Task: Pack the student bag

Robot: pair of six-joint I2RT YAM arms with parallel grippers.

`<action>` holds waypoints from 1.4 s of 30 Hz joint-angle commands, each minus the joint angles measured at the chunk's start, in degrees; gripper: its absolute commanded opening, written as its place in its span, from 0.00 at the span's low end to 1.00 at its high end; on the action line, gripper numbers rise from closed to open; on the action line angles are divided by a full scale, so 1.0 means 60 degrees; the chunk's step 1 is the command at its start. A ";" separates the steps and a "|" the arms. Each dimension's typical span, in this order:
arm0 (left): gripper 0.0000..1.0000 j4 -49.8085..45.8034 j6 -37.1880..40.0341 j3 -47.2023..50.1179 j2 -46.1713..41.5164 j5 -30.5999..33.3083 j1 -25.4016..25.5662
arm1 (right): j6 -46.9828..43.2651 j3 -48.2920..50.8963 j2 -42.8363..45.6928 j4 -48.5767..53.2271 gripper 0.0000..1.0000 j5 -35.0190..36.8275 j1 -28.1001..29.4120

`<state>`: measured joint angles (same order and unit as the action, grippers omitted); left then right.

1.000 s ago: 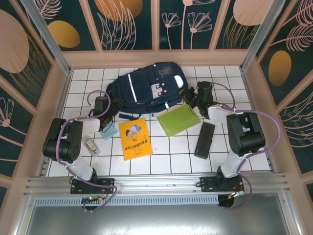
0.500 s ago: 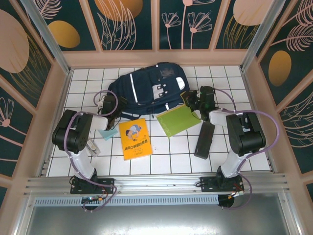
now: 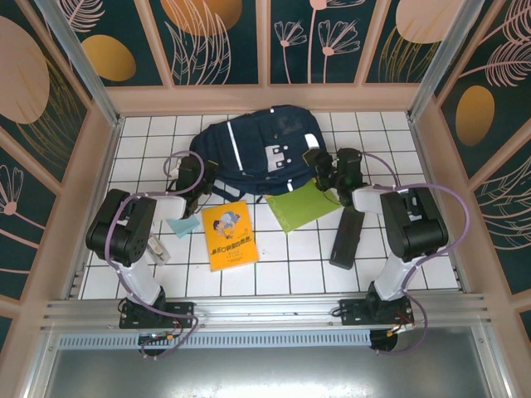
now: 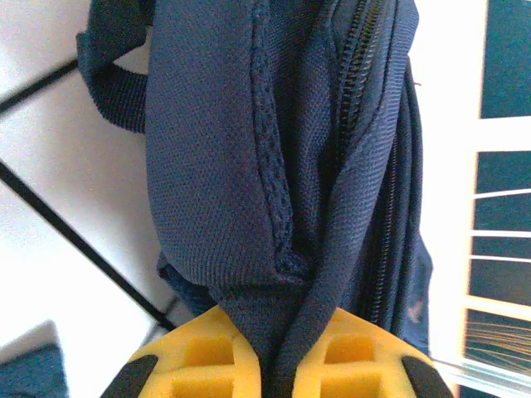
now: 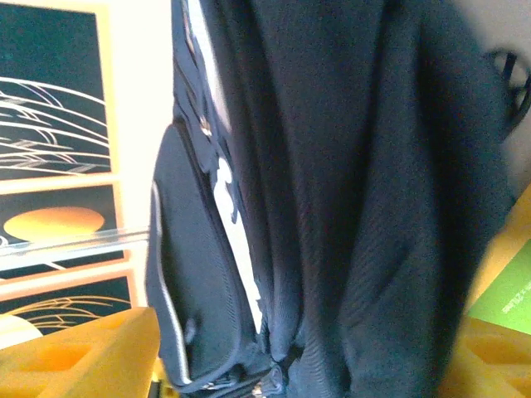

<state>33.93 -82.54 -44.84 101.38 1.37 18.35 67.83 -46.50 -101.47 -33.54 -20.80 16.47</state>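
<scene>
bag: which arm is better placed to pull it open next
Left, probably: the left claw is shut on a fold of the bag beside the zipper. The right claw stands open around the bag, gripping nothing.

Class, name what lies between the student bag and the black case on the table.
The green folder lies there, seen in the top view.

Robot data-collection cell, a lab-type rig. White tiled tabletop (image 3: 282,274) with a black grid. Wooden-framed wall panels (image 3: 220,41) printed with leaves and orange ovals box the tabletop in on three sides. Aluminium rail (image 3: 265,308) runs along the tabletop's near edge, with two arm bases (image 3: 158,317) bolted there.
</scene>
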 commanded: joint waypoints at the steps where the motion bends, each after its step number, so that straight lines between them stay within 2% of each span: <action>1: 0.00 0.0990 -0.1722 -0.0452 -0.0418 -0.0925 0.0698 | 0.0511 0.0177 -0.0536 -0.0946 0.74 -0.0683 0.0845; 7: 0.00 0.1287 -0.2295 -0.0313 -0.0471 -0.1104 0.0897 | 0.1075 0.0210 -0.1465 -0.2113 0.75 -0.0502 0.1308; 10: 0.00 0.1346 -0.2415 -0.0126 -0.0782 -0.1056 0.0897 | 0.1337 0.0106 -0.1849 -0.2661 0.69 -0.0529 0.1415; 11: 0.00 0.1326 -0.2415 -0.0095 -0.0807 -0.1035 0.0897 | 0.1437 0.0092 -0.1926 -0.2818 0.63 -0.0560 0.1408; 12: 0.00 0.1317 -0.2404 -0.0046 -0.0799 -0.0924 0.0897 | 0.1559 0.0114 -0.1960 -0.3060 0.51 -0.0590 0.1389; 16: 0.00 0.1288 -0.1719 -0.0339 -0.0225 -0.0956 0.0576 | 0.1864 0.0162 -0.1740 -0.3534 0.00 -0.0969 0.1259; 21: 0.00 0.0681 0.0195 -0.1651 0.0809 -0.1553 0.0086 | 0.1991 0.0135 -0.0697 -0.2880 0.00 -0.1066 0.1100; 23: 0.02 0.0839 0.0672 -0.1690 0.0840 -0.1628 0.0062 | 0.2282 0.0124 -0.0263 -0.2528 0.00 -0.0968 0.1012; 24: 0.11 0.0695 0.0997 -0.1698 0.0785 -0.1558 0.0062 | 0.2497 0.0177 -0.0063 -0.2633 0.00 -0.0864 0.0984; 25: 0.26 0.0426 0.1304 -0.1750 0.0742 -0.1500 0.0069 | 0.2676 0.0181 0.0102 -0.2583 0.00 -0.0726 0.0984; 26: 0.50 -0.0001 0.1792 -0.1759 0.0659 -0.1468 0.0061 | 0.2807 0.0128 0.0293 -0.2467 0.00 -0.0547 0.0980; 27: 0.67 -0.0682 0.2322 -0.2253 0.0611 -0.1463 0.0062 | 0.2855 -0.0008 0.0415 -0.2296 0.00 -0.0408 0.0976; 30: 0.81 -0.2332 0.3928 -0.2906 0.0467 -0.1694 0.0063 | 0.2974 -0.0587 0.0619 -0.1521 0.00 0.0019 0.1005; 33: 0.89 -0.3937 0.5361 -0.3287 0.0203 -0.2119 0.0076 | 0.3380 -0.1004 0.0601 -0.1279 0.00 0.0479 0.1068; 36: 0.88 -0.4511 0.6543 -0.2896 -0.0714 -0.2136 0.0421 | 0.3876 -0.1356 0.0513 -0.1089 0.00 0.0979 0.1127; 39: 0.88 -0.5198 0.7463 -0.2682 -0.1624 -0.1070 0.1278 | 0.4045 -0.1876 0.0373 -0.0840 0.00 0.1386 0.1253; 42: 0.86 -0.5498 0.7567 -0.2423 -0.2035 -0.0540 0.1818 | 0.4221 -0.2389 0.0217 -0.0419 0.00 0.1689 0.1326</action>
<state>5.13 -43.20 -60.90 92.40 -3.55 26.06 89.84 -55.90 -100.57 -32.82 -13.61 23.51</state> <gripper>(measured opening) 0.864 0.109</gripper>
